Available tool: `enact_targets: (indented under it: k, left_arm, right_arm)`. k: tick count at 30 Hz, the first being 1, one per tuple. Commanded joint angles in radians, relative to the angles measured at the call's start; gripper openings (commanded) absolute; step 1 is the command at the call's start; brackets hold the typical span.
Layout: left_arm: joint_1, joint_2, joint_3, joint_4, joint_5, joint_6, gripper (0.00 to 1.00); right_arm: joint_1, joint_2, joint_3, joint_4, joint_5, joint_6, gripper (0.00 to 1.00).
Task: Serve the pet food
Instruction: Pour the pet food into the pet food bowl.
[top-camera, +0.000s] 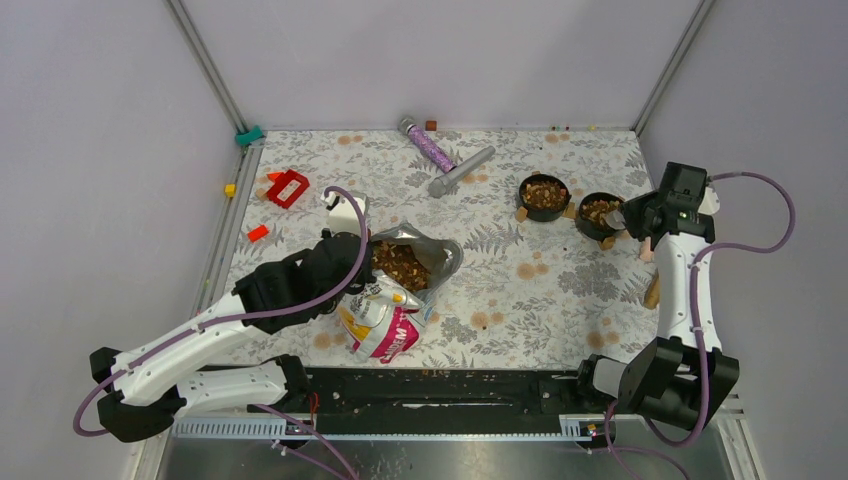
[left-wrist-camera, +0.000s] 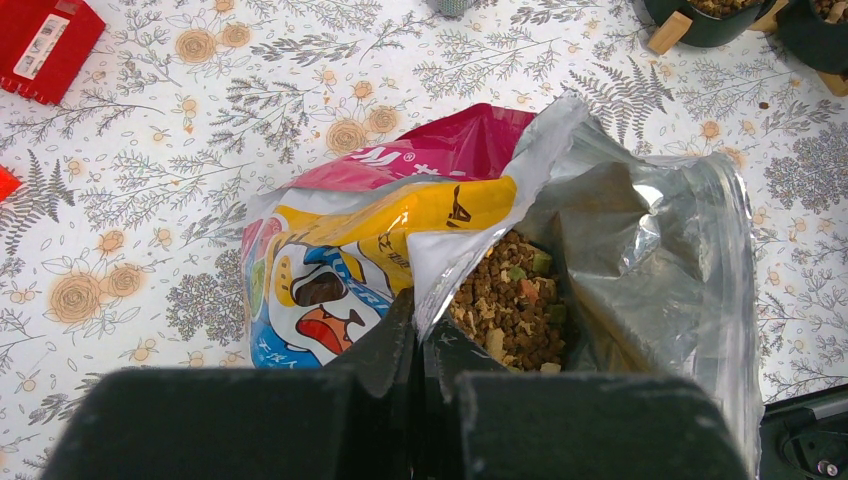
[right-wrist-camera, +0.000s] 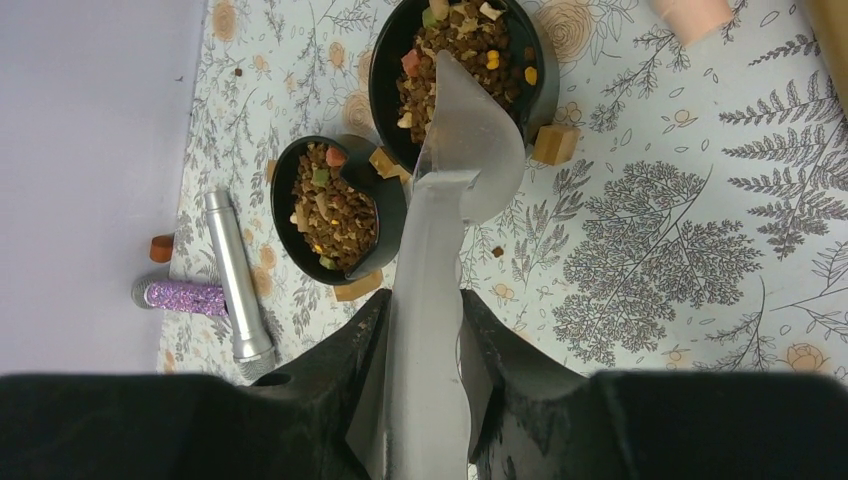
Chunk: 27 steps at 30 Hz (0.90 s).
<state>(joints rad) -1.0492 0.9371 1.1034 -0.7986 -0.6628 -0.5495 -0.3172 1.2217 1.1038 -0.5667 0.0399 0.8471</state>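
Between the fingers of the right end effector, narrowed onto the flat handle of a grey scoop, gripping it lengthwise, head pushed out and tipped over the nearer black bowl, for dropping pet food inside the rim rather than onto the table. Just beside, a second black bowl, likewise heaped, both wedged among small wooden blocks, presumably against sliding. Across at the left end effector, pinched fully shut on the lip of the bag, lifting the silver-lined mouth open and upward to keep the rest of the pet food inside and within reach. Judged close to done, both bowls already full.
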Motion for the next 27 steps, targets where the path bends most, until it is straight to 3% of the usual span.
enact_targets:
  k: [1, 14, 18, 23, 27]
  left_arm:
    - [-0.017, -0.035, 0.037, 0.116, -0.014, -0.002, 0.00]
    - [-0.017, -0.038, 0.037, 0.116, -0.020, 0.000, 0.00]
    - [-0.018, -0.039, 0.037, 0.116, -0.018, 0.000, 0.00]
    - [-0.018, -0.045, 0.037, 0.113, -0.028, -0.003, 0.00]
    - [-0.018, -0.050, 0.036, 0.112, -0.031, -0.007, 0.00]
  right_arm:
    - [-0.006, -0.017, 0.063, -0.035, -0.022, -0.046, 0.00]
    - [-0.006, -0.039, 0.088, -0.037, 0.010, -0.135, 0.00]
    - [-0.006, 0.022, 0.168, -0.149, -0.034, -0.195, 0.00]
    - [-0.006, -0.017, 0.097, -0.039, -0.098, -0.202, 0.00]
    - [-0.006, -0.009, 0.137, -0.124, -0.074, -0.227, 0.00]
